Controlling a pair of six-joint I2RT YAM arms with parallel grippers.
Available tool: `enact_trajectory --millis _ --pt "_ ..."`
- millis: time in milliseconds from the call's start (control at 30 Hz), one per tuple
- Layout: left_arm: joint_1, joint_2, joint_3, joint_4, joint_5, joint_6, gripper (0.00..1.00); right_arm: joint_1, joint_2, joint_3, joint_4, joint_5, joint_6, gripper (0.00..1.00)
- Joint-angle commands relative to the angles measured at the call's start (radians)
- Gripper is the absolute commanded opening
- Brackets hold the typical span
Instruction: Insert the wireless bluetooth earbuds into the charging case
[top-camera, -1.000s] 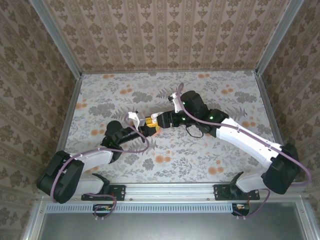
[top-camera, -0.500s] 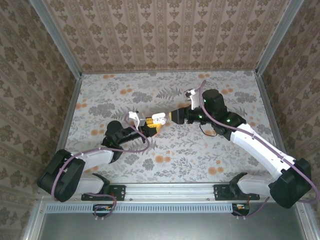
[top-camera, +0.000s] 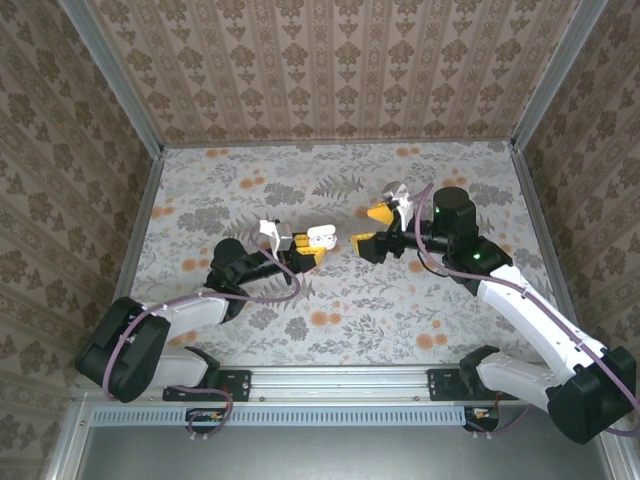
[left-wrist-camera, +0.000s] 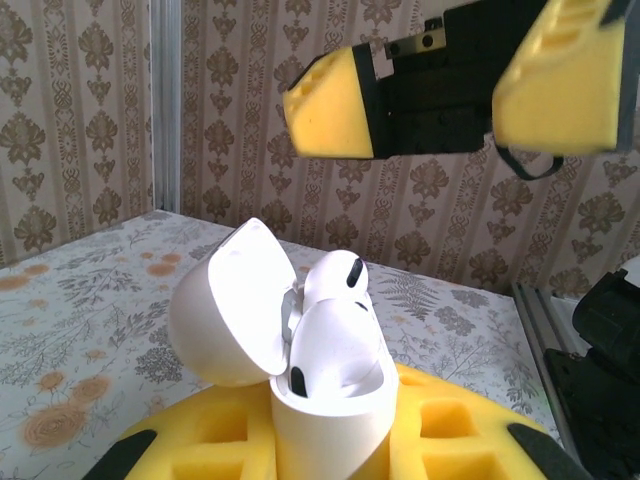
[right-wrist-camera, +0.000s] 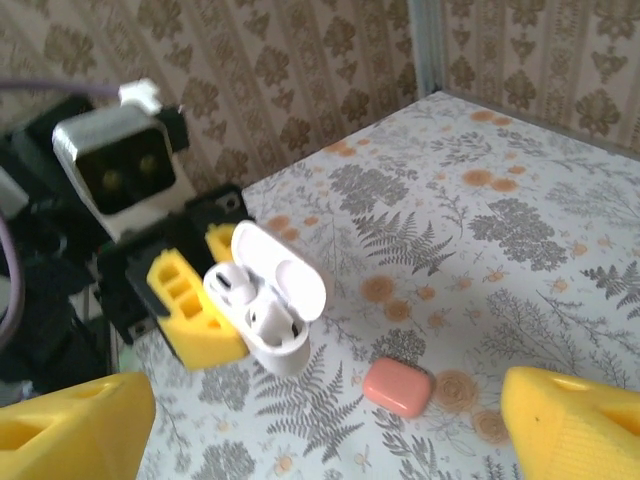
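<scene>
Sitting proud of the flipped-open white charging case (left-wrist-camera: 325, 405) at mid-frame, pinched tight in the left tool (top-camera: 300, 249), one earbud (left-wrist-camera: 336, 280) could jam or pop out if the lid (left-wrist-camera: 232, 305) closes on it; the right tool (top-camera: 369, 230), empty with fingers spread wide, has backed off rightward from the case since earlier.

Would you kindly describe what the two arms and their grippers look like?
The left arm and right arm have white links, black joints and a loose lilac cable each. The left gripper and right gripper have blocky yellow fingers on black bodies. Small green lights glow on the right arm.
</scene>
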Motion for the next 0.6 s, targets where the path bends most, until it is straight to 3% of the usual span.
enact_trajectory --millis 0,267,567 --pt "-0.010 0.006 0.030 0.047 0.033 -0.007 0.12 -0.009 -0.007 -0.034 0.016 -0.140 -0.252 0.90" --pt "-0.020 0.003 0.029 0.046 0.036 0.007 0.12 0.006 0.080 0.026 -0.122 -0.189 -0.460 0.91" --pt "-0.033 0.011 0.039 0.046 0.030 0.010 0.12 0.033 0.185 0.069 -0.150 -0.226 -0.501 0.89"
